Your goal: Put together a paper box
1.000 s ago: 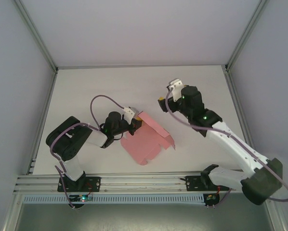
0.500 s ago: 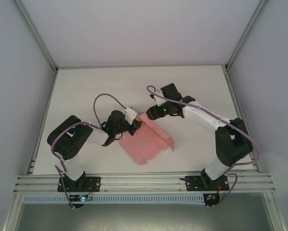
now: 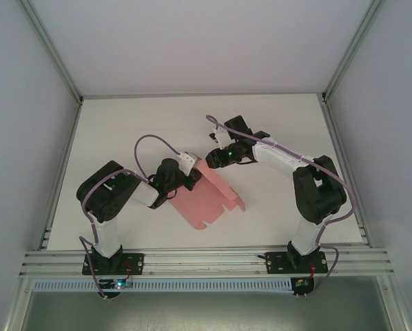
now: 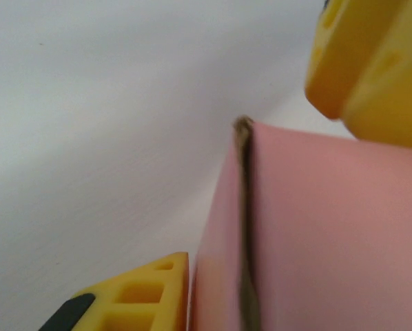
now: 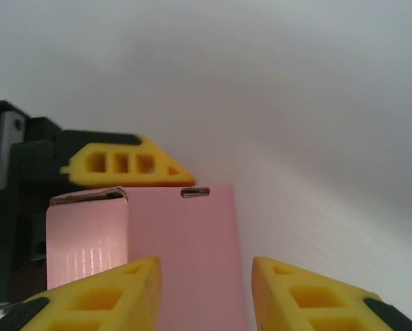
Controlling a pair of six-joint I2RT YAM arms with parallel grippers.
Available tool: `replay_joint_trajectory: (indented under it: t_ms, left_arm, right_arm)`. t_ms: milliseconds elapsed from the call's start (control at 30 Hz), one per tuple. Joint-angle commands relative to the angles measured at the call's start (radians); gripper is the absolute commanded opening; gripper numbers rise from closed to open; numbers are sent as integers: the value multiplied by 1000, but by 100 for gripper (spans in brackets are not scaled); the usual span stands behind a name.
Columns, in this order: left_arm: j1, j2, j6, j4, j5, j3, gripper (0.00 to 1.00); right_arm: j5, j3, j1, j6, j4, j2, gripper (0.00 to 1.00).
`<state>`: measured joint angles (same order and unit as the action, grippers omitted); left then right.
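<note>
The left pincer [image 3: 191,177] has its yellow fingers [image 4: 361,65] a little apart on either side of the paper box's [image 3: 207,198] upper left edge. One finger lies over the pink card and the other just beside it, and I cannot tell whether they press it. The right pincer [image 3: 211,160] stands apart, straddling the card's far corner without gripping it, close to the left one. The box lies as a mostly flat pink sheet on the white table [image 3: 123,124] between the arms, one long flap [image 3: 223,185] raised along its right side.
</note>
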<state>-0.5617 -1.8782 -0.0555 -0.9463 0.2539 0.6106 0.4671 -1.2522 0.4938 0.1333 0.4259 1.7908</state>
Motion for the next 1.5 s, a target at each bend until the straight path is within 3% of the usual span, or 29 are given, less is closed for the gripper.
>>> replay_joint_trajectory:
  t_ms: [0, 67, 167, 400, 467, 600, 733, 900, 1033, 1133, 1267, 1467]
  left_arm:
    - [-3, -29, -7, -14, -22, 42, 20]
    - [-4, -33, -14, -20, -16, 52, 16]
    - [-3, -39, -19, -48, -29, 52, 1]
    - [-34, -14, -22, -23, -268, 31, 0]
    - [-41, 2, -23, -12, -312, 22, 0]
    - [-42, 67, -43, -55, -335, -40, 0]
    - [-43, 199, -95, 110, -393, -47, 0]
    - [-42, 338, -131, 180, -417, -88, 0]
    - [-43, 407, -144, 323, -422, -53, 0]
    - [-42, 433, -147, 339, -425, -54, 0]
    - [-42, 452, -150, 352, -424, -56, 0]
    - [-43, 458, -171, 351, -397, -57, 0]
  right_arm:
    - [2, 21, 14, 20, 100, 56, 38]
    - [13, 18, 15, 25, 106, 61, 37]
    - [-8, 11, 13, 22, 119, 65, 37]
    - [-24, 10, 9, 23, 133, 55, 37]
    - [-78, 10, 7, 24, 133, 35, 43]
    - [-251, -13, -28, 8, 148, -69, 67]
    - [-353, -13, -53, -44, 152, -247, 98]
    - [-337, 64, -46, -167, 133, -469, 98]
    - [-315, 119, -24, -224, 133, -545, 98]
    - [-296, 131, 5, -250, 151, -536, 98]
    - [-360, 140, 33, -273, 181, -490, 98]
    - [-292, 157, 55, -280, 133, -418, 98]
